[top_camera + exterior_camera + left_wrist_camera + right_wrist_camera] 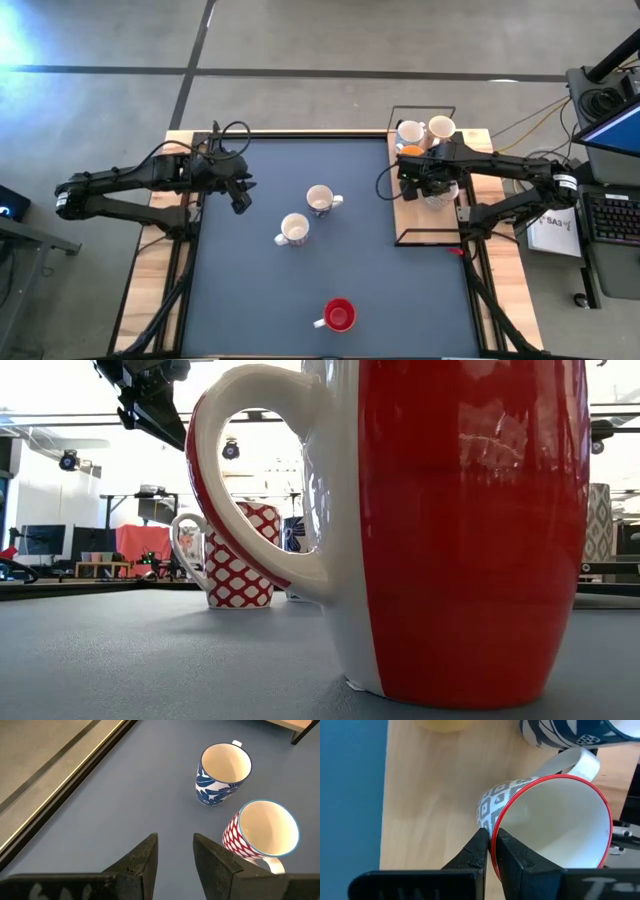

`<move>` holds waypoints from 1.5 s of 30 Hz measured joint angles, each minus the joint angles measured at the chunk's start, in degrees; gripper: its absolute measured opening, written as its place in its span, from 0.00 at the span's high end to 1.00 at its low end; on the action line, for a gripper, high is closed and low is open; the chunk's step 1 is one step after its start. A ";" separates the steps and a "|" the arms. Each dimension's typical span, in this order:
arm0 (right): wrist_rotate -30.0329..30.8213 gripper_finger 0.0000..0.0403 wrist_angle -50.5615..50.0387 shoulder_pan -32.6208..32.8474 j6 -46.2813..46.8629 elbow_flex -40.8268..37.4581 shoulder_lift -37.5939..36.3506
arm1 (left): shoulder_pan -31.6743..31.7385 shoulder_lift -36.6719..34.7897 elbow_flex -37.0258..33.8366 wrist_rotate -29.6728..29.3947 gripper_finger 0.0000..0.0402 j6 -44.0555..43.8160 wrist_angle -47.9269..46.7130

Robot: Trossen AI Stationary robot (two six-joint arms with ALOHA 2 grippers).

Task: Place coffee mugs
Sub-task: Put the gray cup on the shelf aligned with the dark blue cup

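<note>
Three coffee mugs stand upright on the blue mat (250, 290): a blue-flowered one (222, 770), a red-latticed one (260, 832) and a red one (338, 315) near the front edge. My left gripper (175, 837) hovers open above the mat, left of the first two. My right gripper (491, 834) is shut on a grey-patterned, red-rimmed mug (555, 825) over the wooden board (420, 215) at the right. Two white mugs (425, 130) and an orange one (412, 152) sit at the board's far end. My right gripper pinches the patterned mug's red rim (496, 817), opposite the handle, one finger (515, 852) inside the mug and the other (477, 847) on its outer wall. The fingers come from above, pointing down. The mug hangs tilted below them, mouth upward, over the board.
A black wire frame (428, 243) borders part of the wooden board. Cables and a keyboard (612, 215) lie beyond the table's right side. Open mat lies between the red mug and the two patterned mugs.
</note>
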 joint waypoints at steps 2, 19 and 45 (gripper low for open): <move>0.00 0.95 -0.21 -0.25 0.91 -0.02 0.00 | 0.00 0.00 0.00 -0.02 0.73 0.01 0.00; 3.00 0.95 1.63 -3.54 3.43 -0.02 0.00 | 0.02 0.00 0.00 -0.02 0.73 0.02 -0.04; 2.60 0.94 0.59 -3.54 -1.12 -0.02 0.02 | 0.02 0.00 0.00 -0.02 0.73 0.02 -0.13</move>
